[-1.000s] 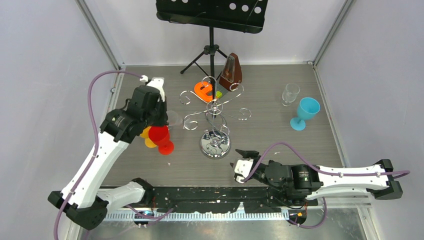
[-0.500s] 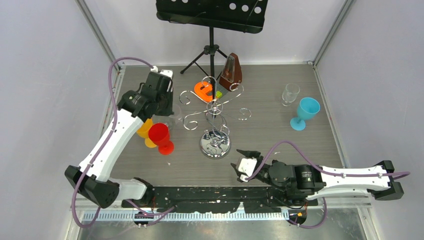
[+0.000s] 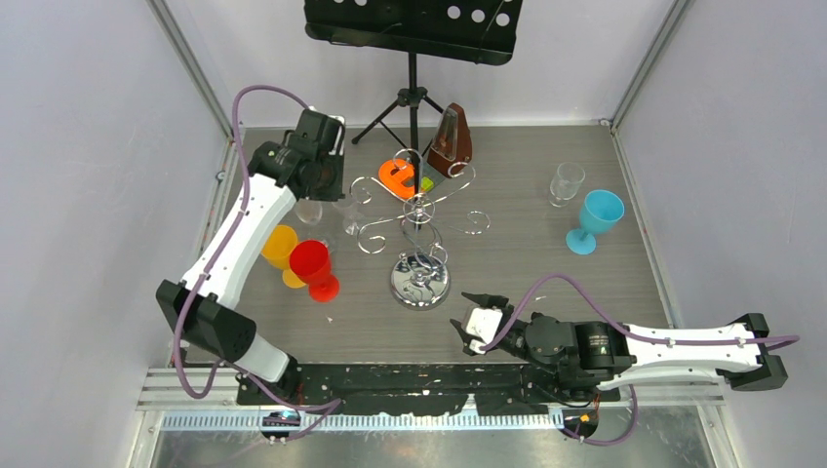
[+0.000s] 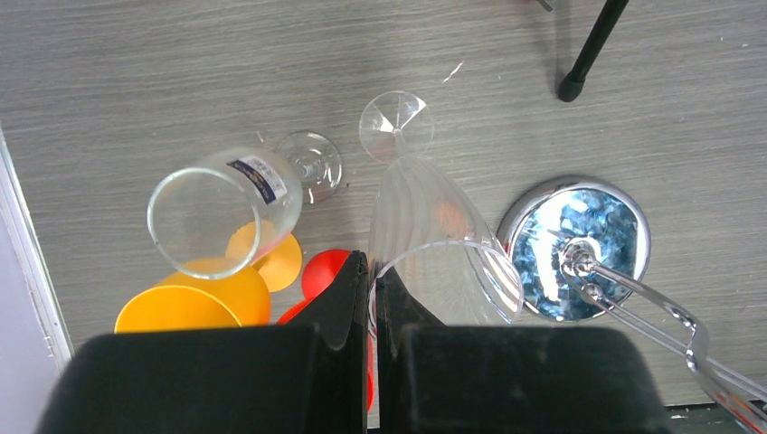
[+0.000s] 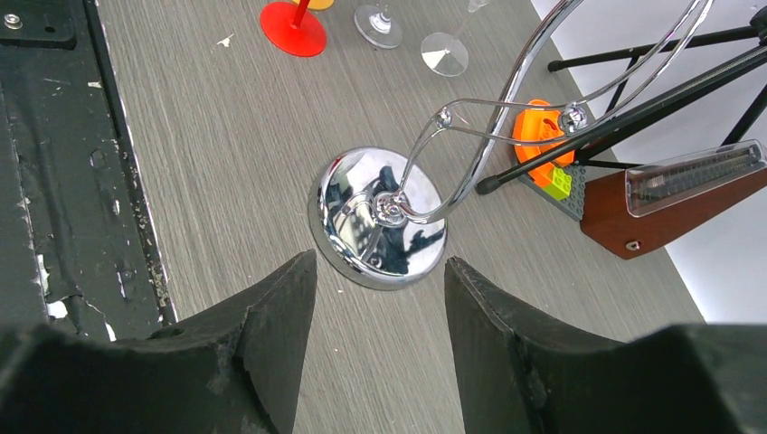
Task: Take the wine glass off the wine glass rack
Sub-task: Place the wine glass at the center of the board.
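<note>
My left gripper (image 4: 373, 282) is shut on the rim of a clear wine glass (image 4: 432, 231), pinching the glass wall between its fingers. The glass's round foot (image 4: 395, 120) points down toward the table. In the top view this gripper (image 3: 330, 193) and the wine glass (image 3: 347, 212) sit just left of the wine glass rack (image 3: 419, 210), a chrome wire tree on a mirror base (image 4: 574, 242). No arm of the rack touches the glass. My right gripper (image 5: 380, 267) is open and empty, well above the table in front of the rack's base (image 5: 380, 217).
A second clear glass (image 4: 222, 221), an orange cup (image 3: 280, 249) and a red goblet (image 3: 314, 268) stand left of the rack. A blue goblet (image 3: 595, 219) and a clear glass (image 3: 566, 182) stand at the right. A metronome (image 3: 452, 141) and a black music stand (image 3: 412, 93) are behind.
My left arm has swung away from the near edge toward the back, carrying the clear wine glass with it. The right gripper has barely shifted.
</note>
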